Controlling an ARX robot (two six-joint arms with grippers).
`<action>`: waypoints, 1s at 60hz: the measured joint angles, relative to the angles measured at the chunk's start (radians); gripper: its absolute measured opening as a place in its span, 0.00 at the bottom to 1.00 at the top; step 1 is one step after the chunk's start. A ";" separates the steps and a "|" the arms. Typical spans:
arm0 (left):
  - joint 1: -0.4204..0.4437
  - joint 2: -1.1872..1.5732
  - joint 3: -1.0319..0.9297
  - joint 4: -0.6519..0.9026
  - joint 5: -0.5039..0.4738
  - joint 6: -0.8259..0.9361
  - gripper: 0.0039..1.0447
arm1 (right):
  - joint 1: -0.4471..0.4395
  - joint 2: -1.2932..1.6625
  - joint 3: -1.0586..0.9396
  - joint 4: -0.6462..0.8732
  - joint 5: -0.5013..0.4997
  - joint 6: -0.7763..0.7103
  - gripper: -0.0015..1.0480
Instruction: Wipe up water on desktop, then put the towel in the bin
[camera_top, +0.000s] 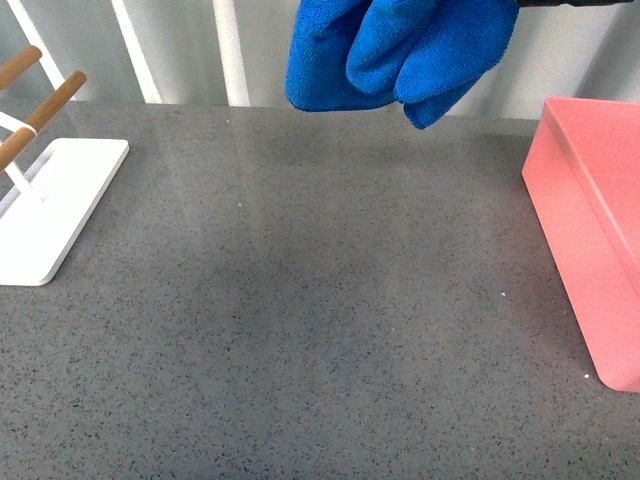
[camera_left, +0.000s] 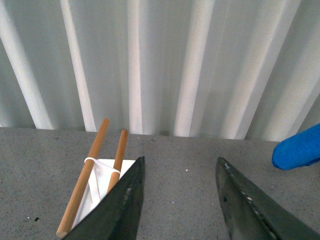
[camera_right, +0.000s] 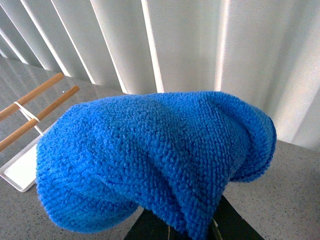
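Pinching the towel (camera_top: 400, 50) up top, the right claw (camera_right: 170, 231) seemed done wiping and needed the bin (camera_top: 572, 225) at right; left claw (camera_left: 180, 165) was spread.

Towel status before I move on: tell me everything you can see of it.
The towel is bright blue, fuzzy microfibre, bunched into soft rounded folds. It hangs in the air above the far part of the desktop, touching neither that nor the pink bin off to its right. In the right wrist view it drapes over the right gripper holding it, hiding most of the fingers.
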 joint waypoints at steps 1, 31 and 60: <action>0.000 -0.011 -0.010 0.000 0.000 0.002 0.38 | 0.000 0.000 0.000 0.000 0.000 0.000 0.04; 0.000 -0.334 -0.187 -0.159 -0.002 0.013 0.03 | -0.010 -0.009 0.000 -0.032 0.003 -0.025 0.04; 0.000 -0.579 -0.220 -0.340 -0.002 0.013 0.03 | 0.014 -0.010 -0.002 -0.031 0.013 -0.025 0.04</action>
